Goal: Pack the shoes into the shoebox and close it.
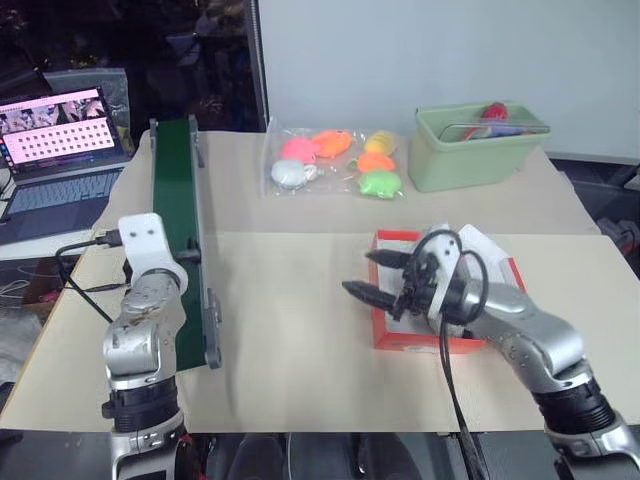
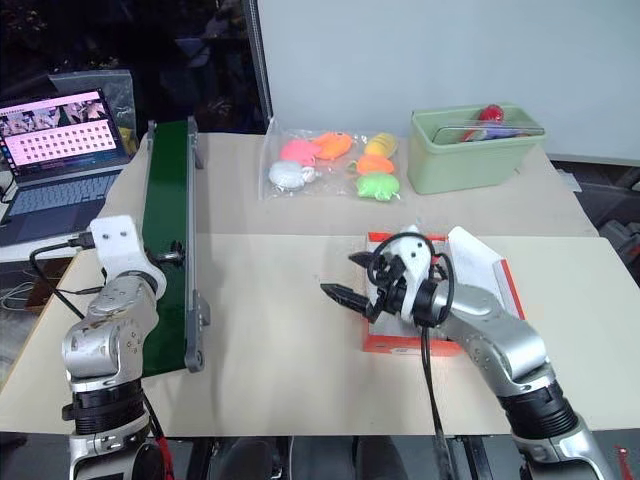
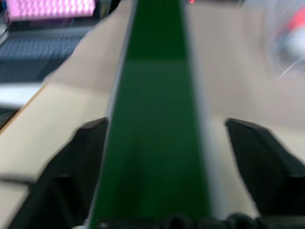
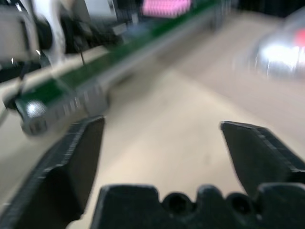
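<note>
Left eye view shows the right gripper (image 1: 382, 276) in the lower centre-right of the frame, its two black fingers spread wide and holding nothing; they point toward the frame's left, above the beige table (image 1: 290, 340), at the left edge of the shoebox (image 1: 392, 335). This orange-red box lies in the lower right part of the frame, partly hidden behind the right arm, with white paper (image 1: 480, 245) showing at its far side. I cannot tell if the shoes are inside. In the left wrist view the left gripper (image 3: 167, 138) is also fully released, one finger (image 3: 78, 157) on each side of a long green conveyor belt (image 3: 157, 119), without a clear contact. That belt (image 1: 180, 230) runs from the upper left of the head view down toward the lower left. A bag of neon soft toys (image 1: 335, 160) lies in the upper centre, a pale green bin (image 1: 478, 150) in the upper right, and an open laptop (image 1: 60, 150) at the far left edge.
</note>
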